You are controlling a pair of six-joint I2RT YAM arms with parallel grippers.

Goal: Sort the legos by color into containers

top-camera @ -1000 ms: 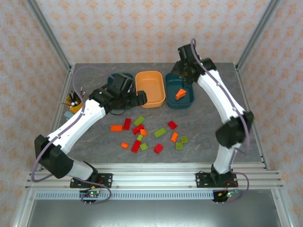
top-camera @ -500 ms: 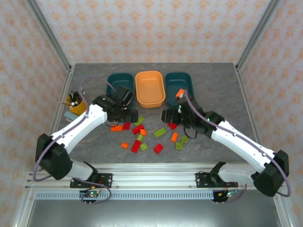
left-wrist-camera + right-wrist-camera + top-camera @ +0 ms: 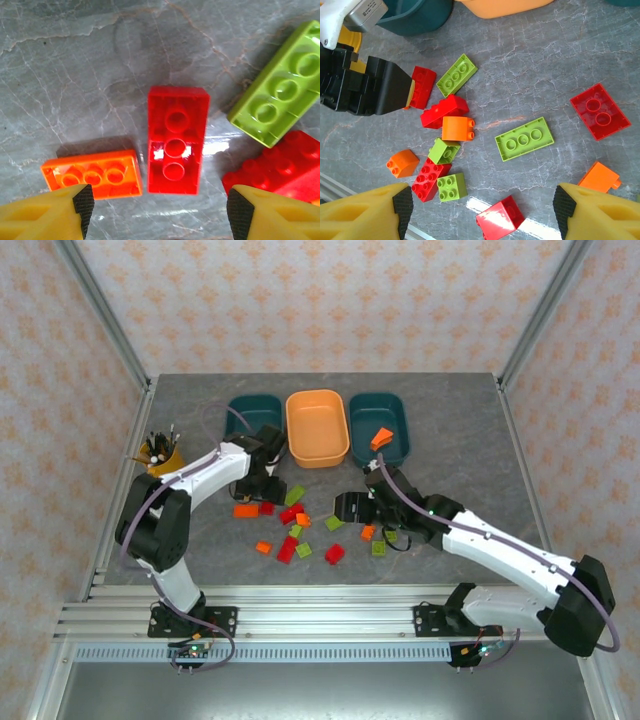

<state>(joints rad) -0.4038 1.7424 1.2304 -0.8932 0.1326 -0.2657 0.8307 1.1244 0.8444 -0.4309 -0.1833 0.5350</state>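
Left gripper (image 3: 160, 207) jaws wide over red oblong brick (image 3: 177, 146), flat on the table (image 3: 75, 60) | right gripper (image 3: 482, 210) open above scattered legos (image 3: 457, 128) | brick looks light, rigid, slick: pinch its long sides

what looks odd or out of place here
One orange lego sits askew in the right teal tub, while the orange tub beside it holds none. The other legos lie loose on the table, unsorted.
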